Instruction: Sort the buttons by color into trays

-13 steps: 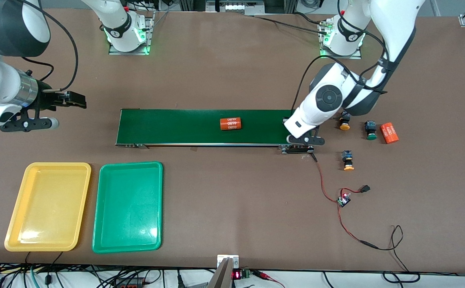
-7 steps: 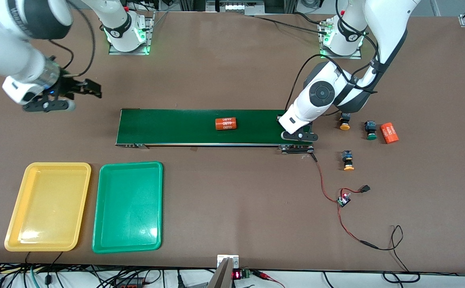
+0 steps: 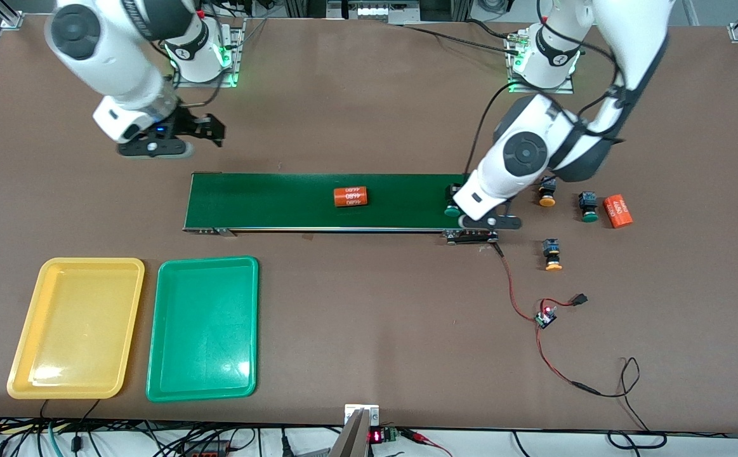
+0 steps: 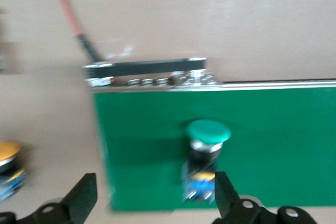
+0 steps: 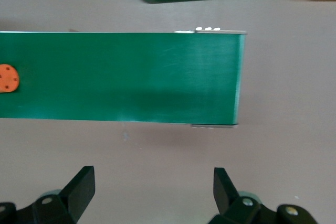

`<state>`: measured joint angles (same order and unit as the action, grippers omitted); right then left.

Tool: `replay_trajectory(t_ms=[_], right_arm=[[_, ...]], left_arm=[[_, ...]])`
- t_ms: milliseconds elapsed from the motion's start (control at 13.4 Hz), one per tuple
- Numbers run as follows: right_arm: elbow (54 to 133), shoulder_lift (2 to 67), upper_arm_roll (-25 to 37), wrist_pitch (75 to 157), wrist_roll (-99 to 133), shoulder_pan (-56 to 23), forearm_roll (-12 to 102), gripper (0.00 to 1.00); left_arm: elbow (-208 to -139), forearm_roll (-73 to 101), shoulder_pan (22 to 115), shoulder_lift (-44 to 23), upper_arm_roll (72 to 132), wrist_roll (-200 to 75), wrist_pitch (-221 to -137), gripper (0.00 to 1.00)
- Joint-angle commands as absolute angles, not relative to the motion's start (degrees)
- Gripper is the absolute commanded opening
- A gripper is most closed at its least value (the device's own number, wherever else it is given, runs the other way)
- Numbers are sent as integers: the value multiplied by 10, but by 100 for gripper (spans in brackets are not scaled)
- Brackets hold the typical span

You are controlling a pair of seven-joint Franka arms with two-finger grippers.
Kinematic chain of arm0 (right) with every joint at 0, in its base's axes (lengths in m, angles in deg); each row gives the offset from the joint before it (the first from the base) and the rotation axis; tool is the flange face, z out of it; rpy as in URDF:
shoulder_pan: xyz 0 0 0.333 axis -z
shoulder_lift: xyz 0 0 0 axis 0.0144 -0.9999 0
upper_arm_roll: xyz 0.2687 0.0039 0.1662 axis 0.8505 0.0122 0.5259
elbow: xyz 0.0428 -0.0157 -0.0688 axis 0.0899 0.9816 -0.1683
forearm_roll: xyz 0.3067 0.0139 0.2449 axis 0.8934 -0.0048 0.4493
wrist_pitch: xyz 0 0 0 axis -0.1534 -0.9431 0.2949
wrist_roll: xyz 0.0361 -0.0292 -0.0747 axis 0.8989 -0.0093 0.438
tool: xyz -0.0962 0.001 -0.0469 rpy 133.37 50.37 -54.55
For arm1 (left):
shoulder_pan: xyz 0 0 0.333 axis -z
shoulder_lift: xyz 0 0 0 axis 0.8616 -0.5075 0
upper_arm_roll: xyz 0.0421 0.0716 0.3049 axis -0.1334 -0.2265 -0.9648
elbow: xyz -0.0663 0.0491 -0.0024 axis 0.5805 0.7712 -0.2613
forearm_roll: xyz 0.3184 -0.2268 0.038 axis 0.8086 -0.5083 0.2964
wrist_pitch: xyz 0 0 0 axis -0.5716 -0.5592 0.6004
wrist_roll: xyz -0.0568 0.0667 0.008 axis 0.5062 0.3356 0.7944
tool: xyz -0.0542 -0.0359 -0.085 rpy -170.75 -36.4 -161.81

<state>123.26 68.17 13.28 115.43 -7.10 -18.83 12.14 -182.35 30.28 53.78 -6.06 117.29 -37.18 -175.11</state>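
Button with the green cap (image 4: 208,131) lies on the conveyor belt (image 4: 273,140) between my left gripper (image 4: 152,195)'s wide-open, empty fingers, arm bent low over the belt's end

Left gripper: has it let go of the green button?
Yes, open: the left gripper stands spread over the conveyor belt, and the green button lies free on it.

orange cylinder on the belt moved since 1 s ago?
Yes. The orange cylinder has shifted along the conveyor belt toward the right arm's end, farther from the belt's motor end.
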Motion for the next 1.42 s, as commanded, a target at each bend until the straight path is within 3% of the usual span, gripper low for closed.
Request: replay_trajectory(t_ms=[0, 373, 596, 969, 1192, 1341], right_arm=[[1236, 668, 128, 1192, -110, -215, 126, 100], [1231, 645, 128, 1216, -147, -241, 126, 100], [1229, 642, 128, 1220, -147, -242, 126, 100], [1229, 631, 128, 1234, -150, -262, 125, 100], [1228, 629, 128, 1239, -154, -262, 127, 100], [1228, 625, 128, 1243, -154, -262, 127, 100]], left_arm=[[-1761, 305, 538, -55, 1123, -384, -1626, 100], [-1765, 305, 534, -54, 979, -574, -1587, 100], [-1788, 305, 533, -64, 926, -622, -1599, 100], [-1898, 305, 526, -69, 868, -702, -1761, 100], [-1985, 305, 519, -69, 867, -707, -1862, 95], [-2001, 305, 515, -69, 867, -707, -1894, 94]])
